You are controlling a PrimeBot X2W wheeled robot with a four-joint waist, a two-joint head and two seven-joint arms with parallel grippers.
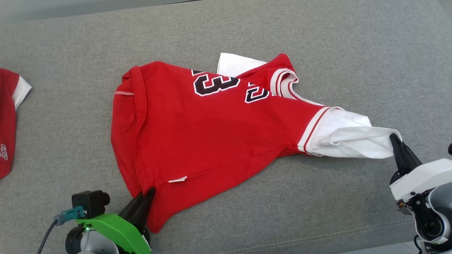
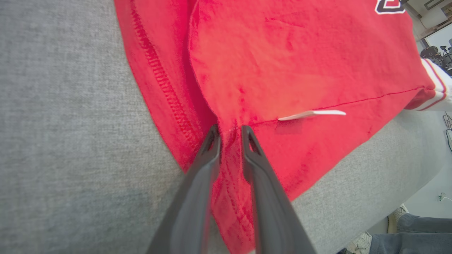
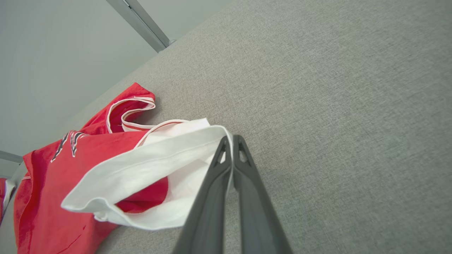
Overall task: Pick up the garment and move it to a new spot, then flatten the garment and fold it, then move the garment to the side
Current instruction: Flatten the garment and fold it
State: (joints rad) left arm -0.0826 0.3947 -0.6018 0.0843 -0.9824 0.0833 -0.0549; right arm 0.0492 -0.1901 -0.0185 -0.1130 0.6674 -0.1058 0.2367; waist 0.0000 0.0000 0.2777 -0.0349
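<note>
1. OK, jersey (image 1: 212, 130) lies on the grey pad (image 1: 317, 35), strung between both claws. Its long axis runs from the L claw's tips across to the R claw's.
2. L claw (image 1: 146, 194): jaws pinched on the red hem corner, cloth bunched between them.
3. R claw (image 1: 394, 139): jaws together, clamped on the white sleeve (image 1: 349, 137) edge.
4. Bulk of the jersey sits just ahead of the L claw, so L is nearer, I reckon.
5. Writing: black digits, prob. 23, partly folded under. Side tag (image 1: 177, 179) too small to read.
</note>
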